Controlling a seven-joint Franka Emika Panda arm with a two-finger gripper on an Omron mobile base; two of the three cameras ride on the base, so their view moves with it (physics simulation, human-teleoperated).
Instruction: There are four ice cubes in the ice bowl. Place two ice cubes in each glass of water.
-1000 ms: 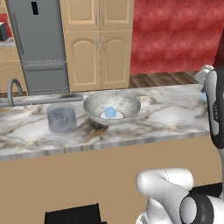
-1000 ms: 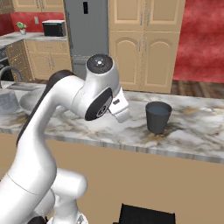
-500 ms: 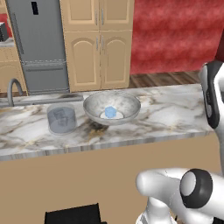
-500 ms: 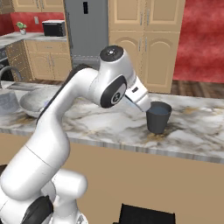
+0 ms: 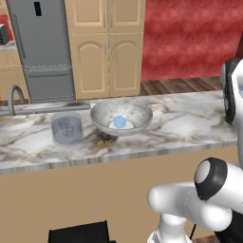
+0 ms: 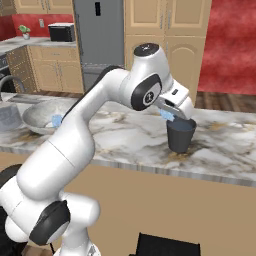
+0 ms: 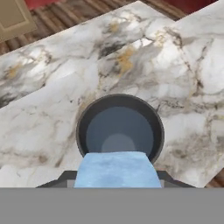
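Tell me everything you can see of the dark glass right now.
The dark charcoal glass is a short, straight-sided tumbler standing upright on the marble counter, far to the right of the ice bowl. From the hand view its round rim is open, the inside looks bluish grey, and no cube shows in it. The claw hangs just above its rim, shut on an ice cube; nothing touches the glass.
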